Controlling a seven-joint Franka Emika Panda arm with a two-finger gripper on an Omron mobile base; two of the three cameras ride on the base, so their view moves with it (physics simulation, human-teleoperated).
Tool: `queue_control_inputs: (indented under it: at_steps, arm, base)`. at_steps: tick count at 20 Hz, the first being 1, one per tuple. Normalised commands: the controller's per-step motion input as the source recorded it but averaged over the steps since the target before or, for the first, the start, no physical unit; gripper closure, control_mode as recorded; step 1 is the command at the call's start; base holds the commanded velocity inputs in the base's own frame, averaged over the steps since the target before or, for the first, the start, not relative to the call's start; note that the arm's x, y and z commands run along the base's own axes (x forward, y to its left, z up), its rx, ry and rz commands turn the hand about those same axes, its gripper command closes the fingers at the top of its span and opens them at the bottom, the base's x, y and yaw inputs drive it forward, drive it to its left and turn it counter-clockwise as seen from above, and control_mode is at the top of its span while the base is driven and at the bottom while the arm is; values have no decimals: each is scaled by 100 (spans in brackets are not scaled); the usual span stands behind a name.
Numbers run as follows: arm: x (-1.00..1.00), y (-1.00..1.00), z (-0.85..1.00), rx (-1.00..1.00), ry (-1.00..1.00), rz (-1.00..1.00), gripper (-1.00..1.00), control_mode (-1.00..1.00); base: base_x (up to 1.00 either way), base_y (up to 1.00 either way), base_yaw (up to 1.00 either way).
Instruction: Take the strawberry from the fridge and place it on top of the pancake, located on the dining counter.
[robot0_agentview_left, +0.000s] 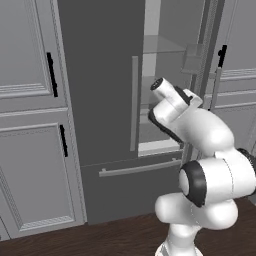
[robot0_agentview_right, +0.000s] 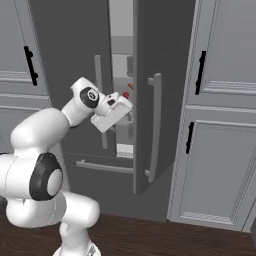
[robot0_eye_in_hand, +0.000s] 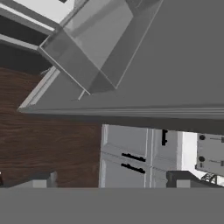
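Gripper (robot0_eye_in_hand: 111, 181) fingers spread wide and empty at the fridge (robot0_agentview_right: 150, 60) door gap, likely having let go of the handle, strawberry (robot0_agentview_right: 125, 95) on a shelf inside, just beyond the hand.

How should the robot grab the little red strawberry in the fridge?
Probably by pinching the strawberry across its middle, since it is tiny and roundish with no stem to hold. It is best to come straight in from the front, through the gap beside the fridge's open door, which blocks the right side.
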Motion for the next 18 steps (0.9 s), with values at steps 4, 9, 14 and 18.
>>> queue_control_inputs:
  at_steps: [4,9,14,18]
  arm:
    - [31,24,0,-2,0,1,-100,-100]
    - [31,5,-7,-17,-2,7,-100,-100]
    - [36,-36,-5,-23,0,5,-100,-100]
    - [-1,-66,0,-2,0,0,-100,-100]
  base:
    - [0,0,0]
    - [0,0,0]
    - [0,0,0]
    - [0,0,0]
